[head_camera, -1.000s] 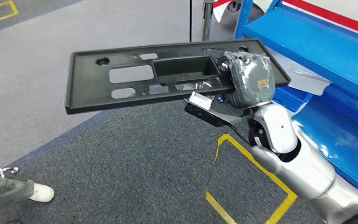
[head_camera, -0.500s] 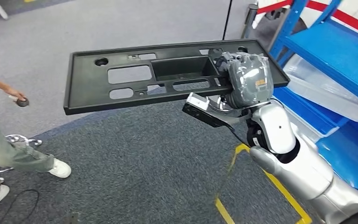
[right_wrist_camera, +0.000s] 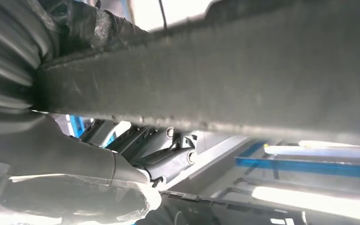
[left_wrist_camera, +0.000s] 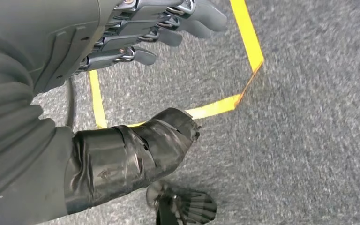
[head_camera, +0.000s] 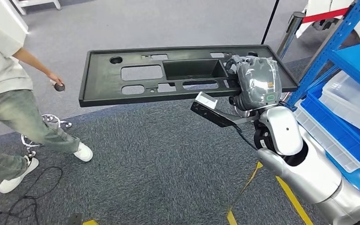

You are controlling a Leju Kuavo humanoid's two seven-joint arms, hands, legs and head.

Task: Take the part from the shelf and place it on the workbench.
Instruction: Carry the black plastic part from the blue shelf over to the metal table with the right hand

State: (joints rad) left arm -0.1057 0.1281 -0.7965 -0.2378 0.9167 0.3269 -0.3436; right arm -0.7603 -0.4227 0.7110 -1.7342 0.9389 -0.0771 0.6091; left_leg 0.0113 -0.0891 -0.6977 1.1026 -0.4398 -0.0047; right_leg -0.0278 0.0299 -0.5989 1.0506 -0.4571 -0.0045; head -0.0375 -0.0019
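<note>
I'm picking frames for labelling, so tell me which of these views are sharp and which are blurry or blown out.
Head view: evenly lit and sharp on the black part and the right hand holding it. Left wrist view: carpet and yellow tape crisp; the left hand slightly soft. Right wrist view: the part's edge is a close-up blur, with bright glare behind.

part (head_camera: 140,75): black | carpet (head_camera: 145,159): dark grey, yellow tape lines | shelf (head_camera: 351,56): blue
</note>
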